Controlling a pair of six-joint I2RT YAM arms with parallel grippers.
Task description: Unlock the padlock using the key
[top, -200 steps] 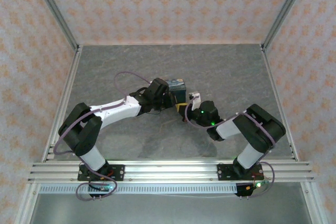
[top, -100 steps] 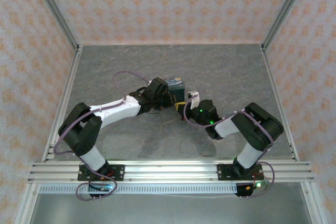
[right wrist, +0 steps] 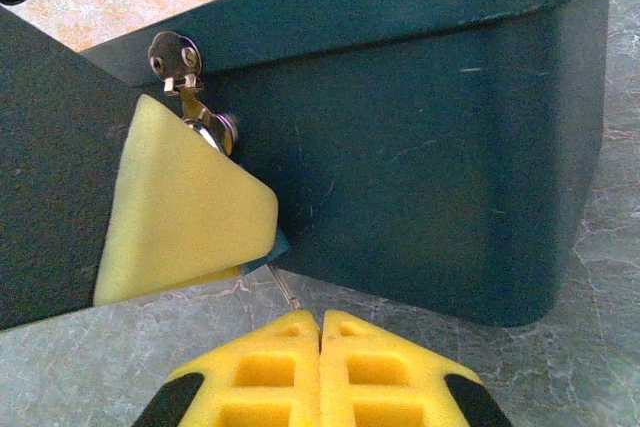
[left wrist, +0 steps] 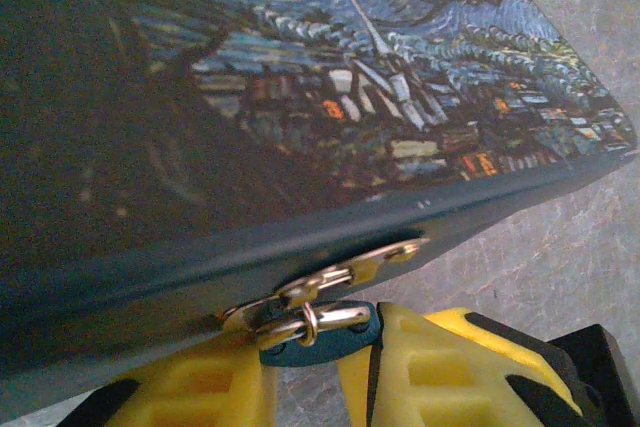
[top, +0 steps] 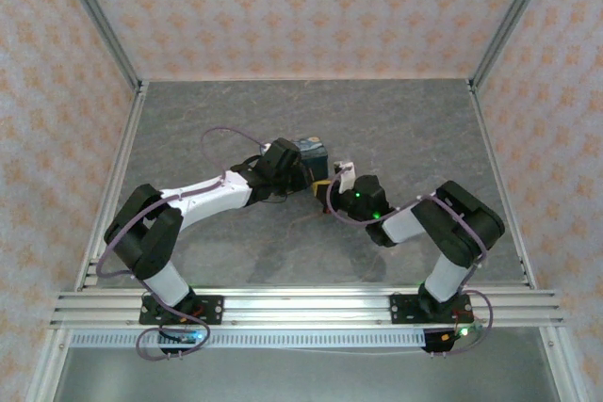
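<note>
My right hand [right wrist: 320, 335], pinched shut on nothing, has crept closer to the padlock [left wrist: 325, 339] that my left hand [left wrist: 318, 372] clamps; the key is already in the keyhole.

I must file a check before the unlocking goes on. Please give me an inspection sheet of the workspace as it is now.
Surface: grey marbled table, no spill or damage seen.
Job's things: padlock hangs from the clasp of the painted tin; a thin silvery sliver, likely the key, sticks out of its keyhole.
Clutter: nothing seen.
Grippers: left gripper closed on the padlock; right gripper shut, with nothing in it.
Cables: purple cable loops above the left arm; another runs along the right arm.
Surroundings: patterned walls, aluminium frame.
</note>
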